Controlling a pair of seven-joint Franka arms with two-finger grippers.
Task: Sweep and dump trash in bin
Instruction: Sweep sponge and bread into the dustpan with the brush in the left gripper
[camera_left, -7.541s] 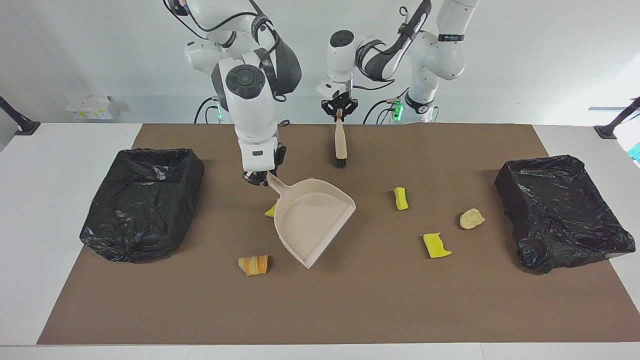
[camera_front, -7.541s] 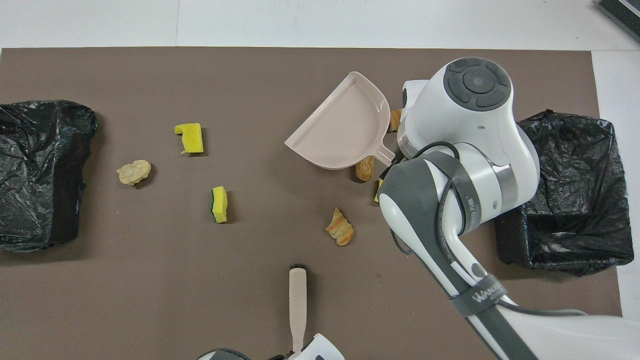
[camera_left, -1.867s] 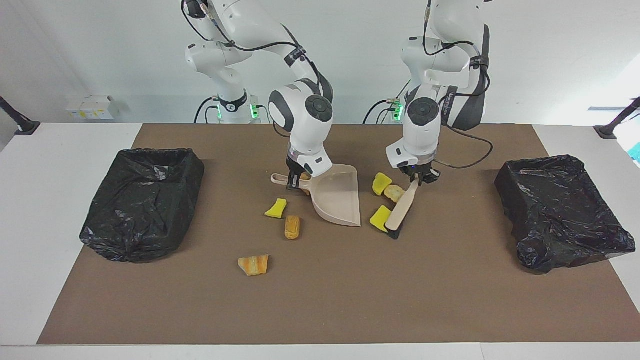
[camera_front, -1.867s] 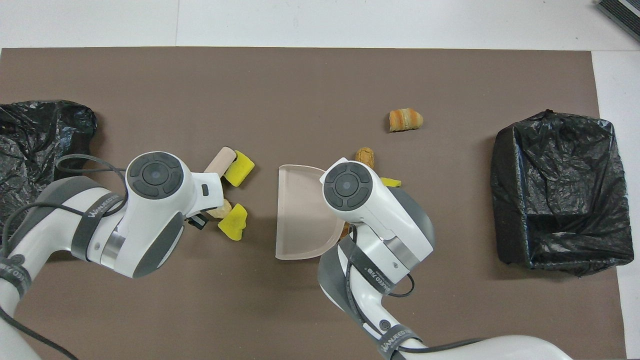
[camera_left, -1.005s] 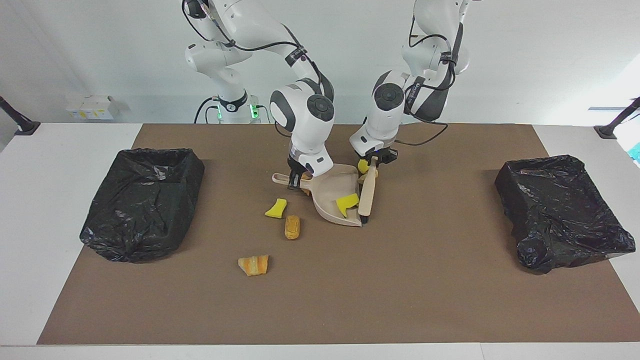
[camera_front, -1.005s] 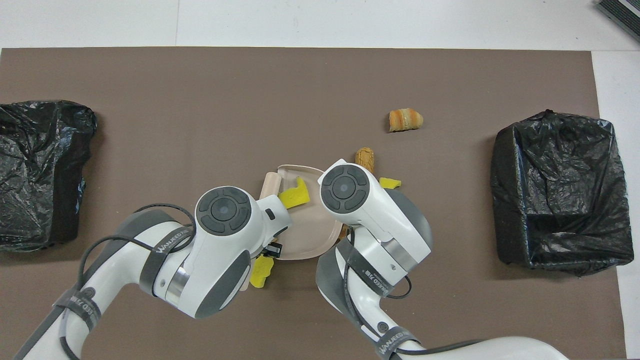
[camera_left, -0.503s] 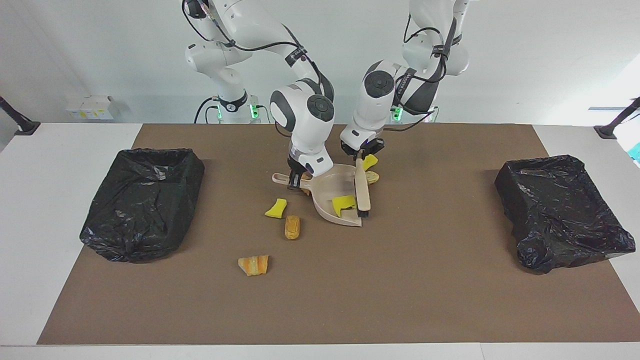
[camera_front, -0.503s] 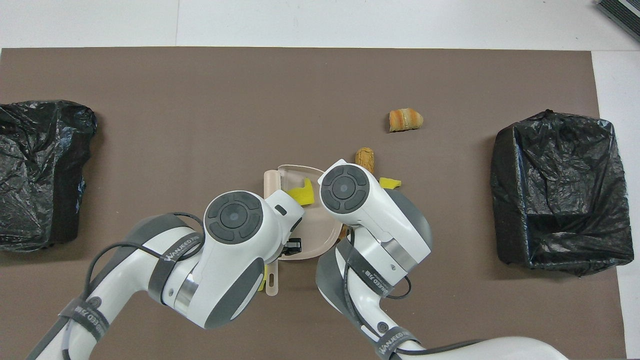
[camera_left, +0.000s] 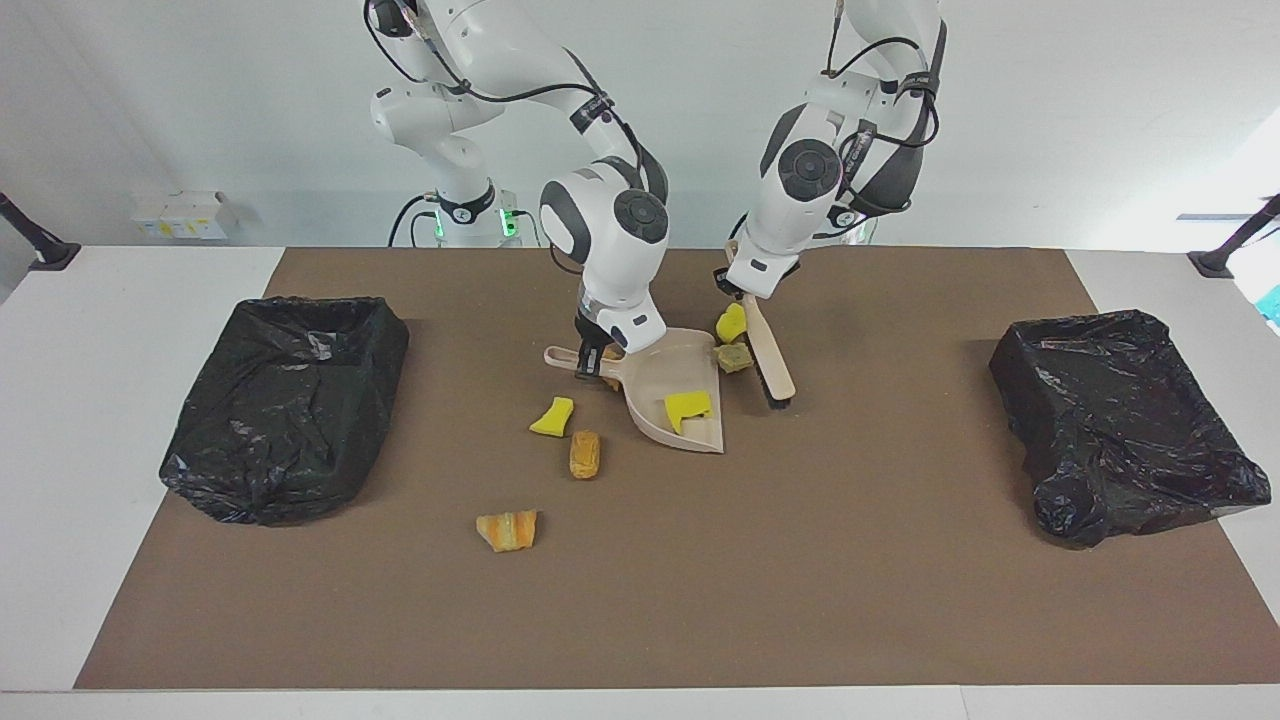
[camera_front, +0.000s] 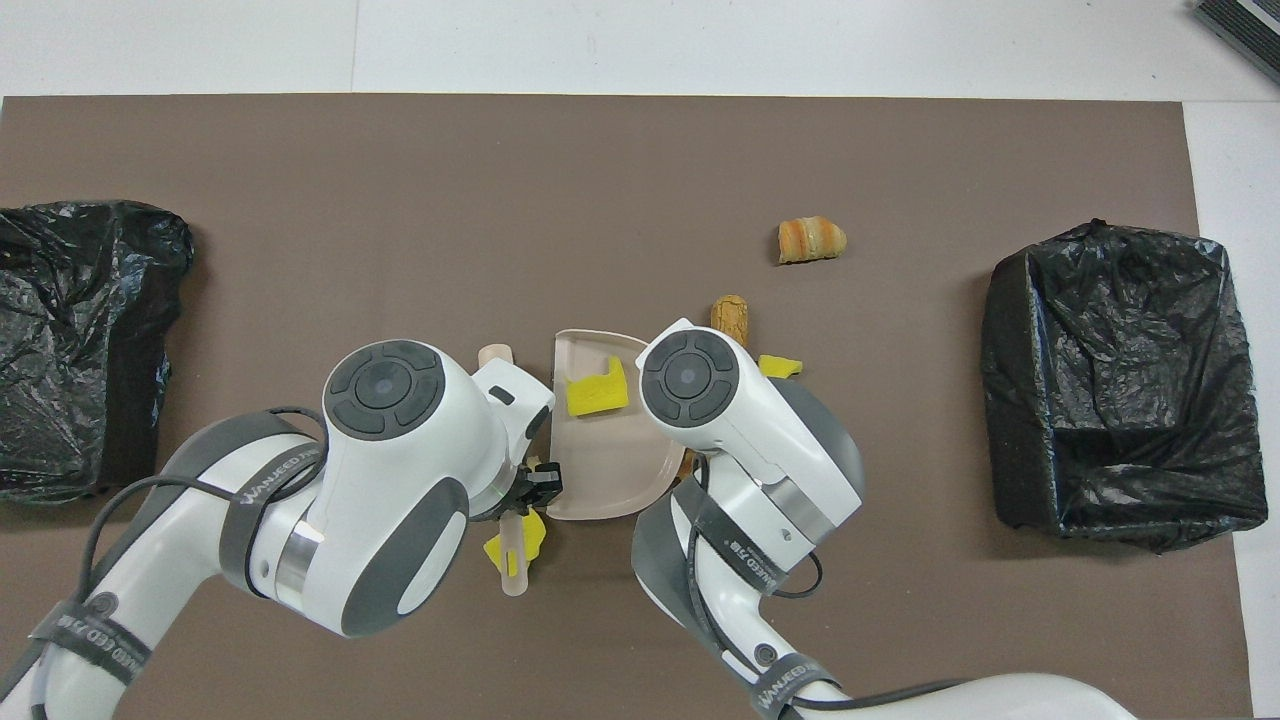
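- Your left arm is reaching in from its base toward the table's middle, elbow high, wrist bent steeply down.
- Your left gripper (camera_left: 741, 293) is pointing down and toward seven o'clock in the facing view, fingertips clamped together on what it carries.
- Your right arm is arching over from its own base, forearm dropping toward five o'clock.
- Your right gripper (camera_left: 592, 360) is sitting low at the table, closed in a grip.
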